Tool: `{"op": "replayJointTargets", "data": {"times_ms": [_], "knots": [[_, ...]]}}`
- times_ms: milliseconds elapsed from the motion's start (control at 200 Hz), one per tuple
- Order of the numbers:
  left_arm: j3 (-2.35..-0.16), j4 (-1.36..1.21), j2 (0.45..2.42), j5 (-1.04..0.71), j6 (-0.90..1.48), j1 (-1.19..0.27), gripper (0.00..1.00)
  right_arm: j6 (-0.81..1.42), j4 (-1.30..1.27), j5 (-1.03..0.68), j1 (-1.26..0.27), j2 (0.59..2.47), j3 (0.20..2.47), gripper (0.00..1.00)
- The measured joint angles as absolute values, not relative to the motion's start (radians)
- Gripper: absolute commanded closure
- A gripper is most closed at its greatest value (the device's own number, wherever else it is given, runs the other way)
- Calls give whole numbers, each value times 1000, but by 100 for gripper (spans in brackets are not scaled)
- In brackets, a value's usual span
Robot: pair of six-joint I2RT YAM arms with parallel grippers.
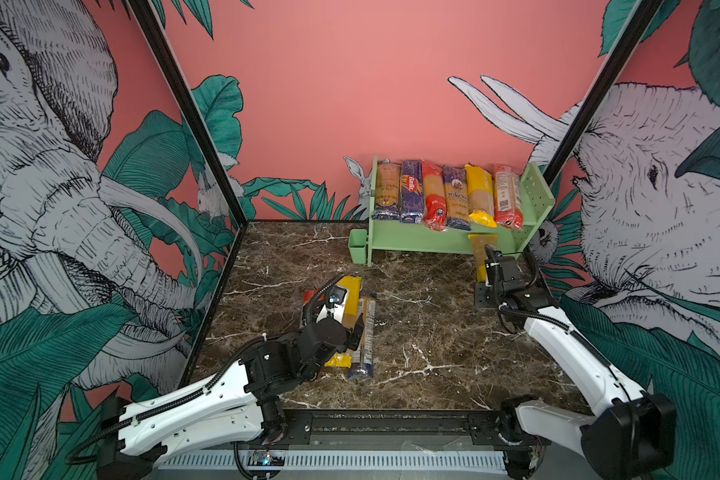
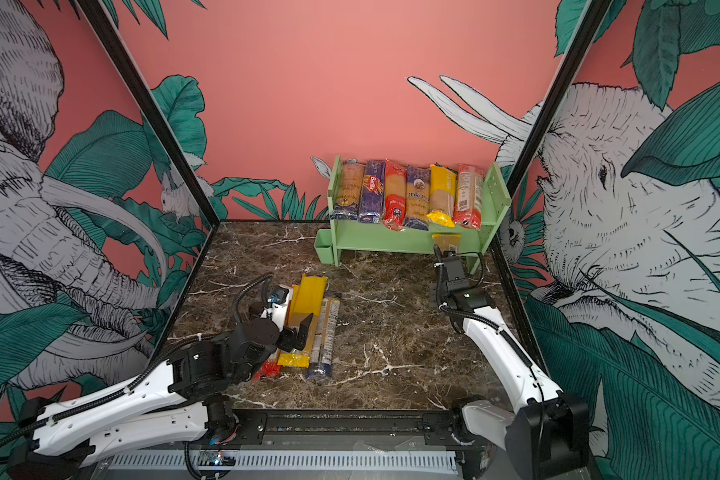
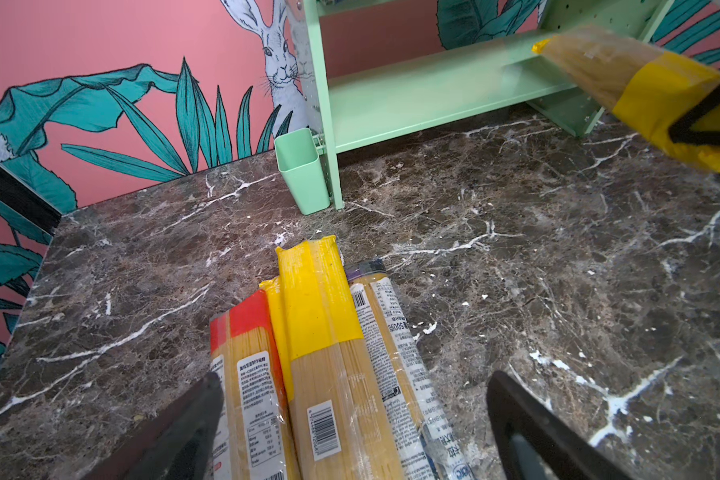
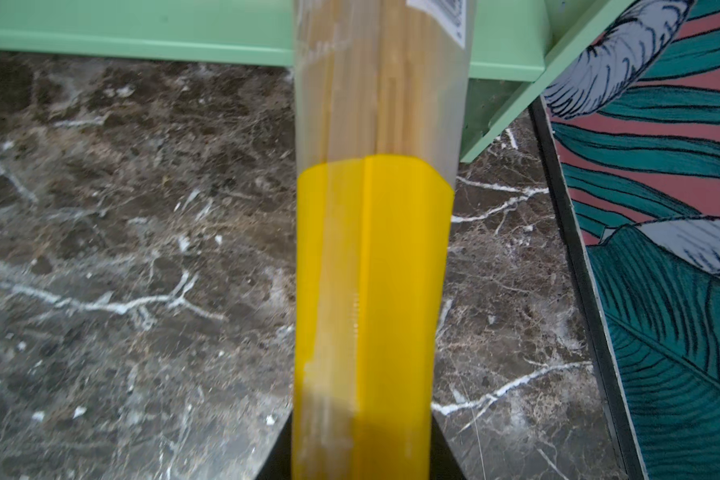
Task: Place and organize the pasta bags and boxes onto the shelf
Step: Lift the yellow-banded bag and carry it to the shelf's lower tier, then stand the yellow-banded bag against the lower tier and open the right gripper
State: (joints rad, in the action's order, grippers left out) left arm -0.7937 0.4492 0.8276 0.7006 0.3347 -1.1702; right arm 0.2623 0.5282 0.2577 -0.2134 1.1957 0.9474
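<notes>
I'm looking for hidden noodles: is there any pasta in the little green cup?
No, the green cup hanging on the side of the shelf looks empty, with nothing sticking out of it.

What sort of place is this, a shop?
Probably a staged robot test booth, not a shop: two white robot arms at a marble-look tabletop, printed jungle wall panels around it, one small green shelf holding pasta packs.

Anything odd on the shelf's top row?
Yes: on the top tier of the light green shelf, the yellow-ended clear spaghetti bag has a crumpled near end hanging over the front edge. Nothing looks spilled.
</notes>
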Motion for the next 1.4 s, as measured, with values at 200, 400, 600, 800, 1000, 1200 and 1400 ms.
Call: {"op": "replayJointTargets", "data": {"times_ms": [200,400,600,800,1000,1200,1400], "knots": [[-828,413,874,694,270,-1170,1,226,367,228,-119,1313,957,100],[-892,370,907,693,206,-1170,1,183,273,194,-73,1436,1037,100],[-901,350,937,693,162,-1170,1,143,218,182,-46,1524,1130,100],[-901,345,964,692,141,-1170,1,100,207,178,-33,1591,1193,100],[-906,343,971,692,131,-1170,1,75,187,173,-13,1645,1210,100],[-931,334,982,688,130,-1170,1,71,165,169,-3,1688,1247,60],[-934,332,983,675,134,-1170,1,79,155,170,1,1687,1248,32]]}}
